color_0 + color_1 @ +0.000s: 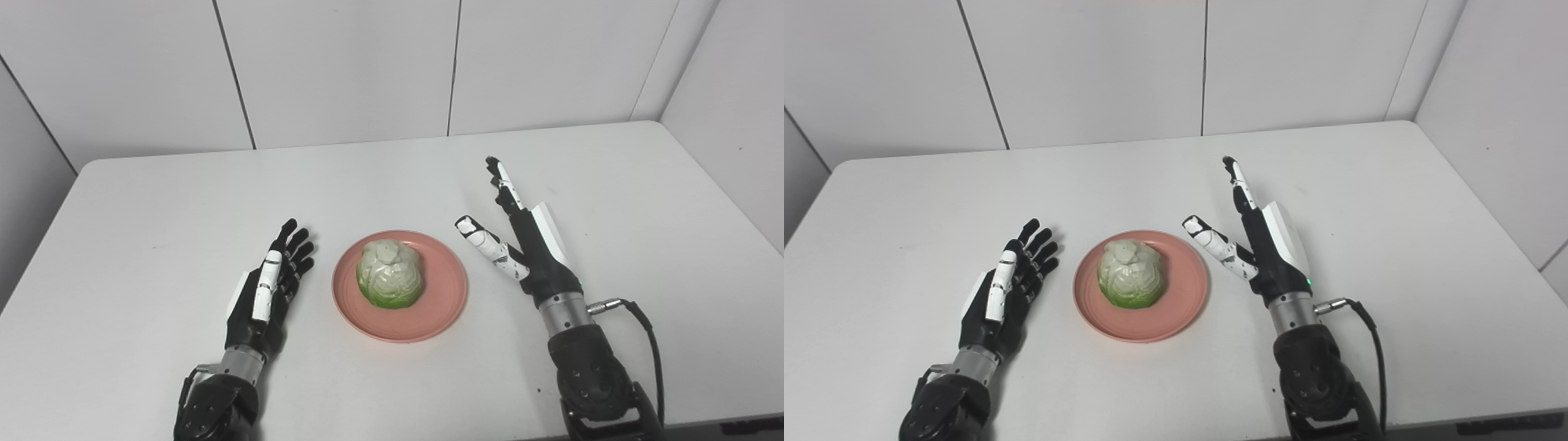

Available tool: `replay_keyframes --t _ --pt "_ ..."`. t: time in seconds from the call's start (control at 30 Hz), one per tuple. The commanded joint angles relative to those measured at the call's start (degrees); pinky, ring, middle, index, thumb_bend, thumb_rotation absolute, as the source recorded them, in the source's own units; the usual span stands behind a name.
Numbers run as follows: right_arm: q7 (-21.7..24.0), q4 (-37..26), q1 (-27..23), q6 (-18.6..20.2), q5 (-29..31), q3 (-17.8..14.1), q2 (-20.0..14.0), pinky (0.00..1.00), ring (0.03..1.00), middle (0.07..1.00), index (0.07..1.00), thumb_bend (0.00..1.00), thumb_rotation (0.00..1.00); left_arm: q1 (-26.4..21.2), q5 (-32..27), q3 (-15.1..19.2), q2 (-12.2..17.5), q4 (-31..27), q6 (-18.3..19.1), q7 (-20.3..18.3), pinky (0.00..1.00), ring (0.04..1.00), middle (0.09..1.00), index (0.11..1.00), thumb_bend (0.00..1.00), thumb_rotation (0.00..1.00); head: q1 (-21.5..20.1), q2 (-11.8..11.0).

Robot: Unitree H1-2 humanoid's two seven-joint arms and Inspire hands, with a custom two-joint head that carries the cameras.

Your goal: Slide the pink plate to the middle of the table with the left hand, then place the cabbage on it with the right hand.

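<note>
A pink plate (441, 306) lies near the middle of the white table (153, 202), toward the front. On it sits a pale green cabbage (391, 273), a little left of the plate's centre. My left hand (269, 285) rests open on the table just left of the plate, fingers stretched forward and apart from the rim. My right hand (520, 236) stands open to the right of the plate, fingers pointing up and away, thumb reaching toward the rim without touching it. Neither hand holds anything.
White wall panels (343, 67) close off the back and right side of the table. A black cable (643, 331) loops off the right wrist near the table's front edge.
</note>
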Motion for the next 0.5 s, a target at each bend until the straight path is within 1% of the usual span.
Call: replay_keyframes --t 0.0,0.1,0.2,0.23,0.3,0.33,0.4,0.47 --pt "-1.6 0.2 0.2 -5.1 3.5 -0.9 1.0 0.92 0.965 0.976 0.977 0.63 1.00 1.0 1.9 -0.7 0.7 -1.5 -1.4 0.5 0.96 0.961 0.975 0.972 0.50 1.00 0.1 0.0" --pt "-1.8 1.1 2.5 -6.6 4.5 -0.7 1.1 0.93 0.973 0.974 0.971 0.54 1.00 2.4 4.4 -1.7 1.3 -2.7 -2.3 1.2 0.97 0.967 0.983 0.984 0.47 1.00 0.4 -0.2" --pt "-1.5 1.4 4.5 -6.9 5.1 -0.3 1.0 0.95 0.979 0.972 0.967 0.43 1.00 4.1 5.9 -2.1 1.4 -3.6 -3.0 1.5 0.97 0.967 0.983 0.988 0.49 1.00 0.3 -0.4" --pt "-1.4 1.5 5.3 -6.9 6.0 -0.4 1.3 0.94 0.974 0.968 0.962 0.40 1.00 4.8 6.3 -2.1 1.3 -3.7 -3.7 1.8 0.97 0.966 0.981 0.986 0.49 1.00 0.3 -0.4" --pt "-1.3 2.0 6.1 -7.3 7.5 -0.5 1.6 0.88 0.955 0.962 0.949 0.35 1.00 5.8 6.7 -2.2 1.1 -3.7 -4.7 2.0 0.97 0.966 0.979 0.980 0.52 0.97 0.3 -0.5" --pt "-1.5 2.7 6.5 -8.0 8.1 -0.6 1.6 0.87 0.952 0.961 0.947 0.35 1.00 6.4 7.0 -2.4 1.0 -3.7 -5.5 2.1 0.97 0.966 0.979 0.979 0.53 0.97 0.7 -0.3" --pt "-1.6 3.8 7.0 -9.4 8.8 -0.6 1.2 0.87 0.930 0.939 0.930 0.26 1.00 7.4 7.3 -2.6 0.9 -3.5 -6.5 2.2 0.98 0.973 0.982 0.975 0.51 0.99 0.7 -0.4" --pt "-1.7 4.9 7.4 -10.9 8.9 -0.5 0.7 0.88 0.929 0.931 0.921 0.25 1.00 8.0 7.3 -2.6 0.8 -2.8 -7.5 2.3 0.97 0.970 0.979 0.972 0.50 0.99 0.7 -0.7"
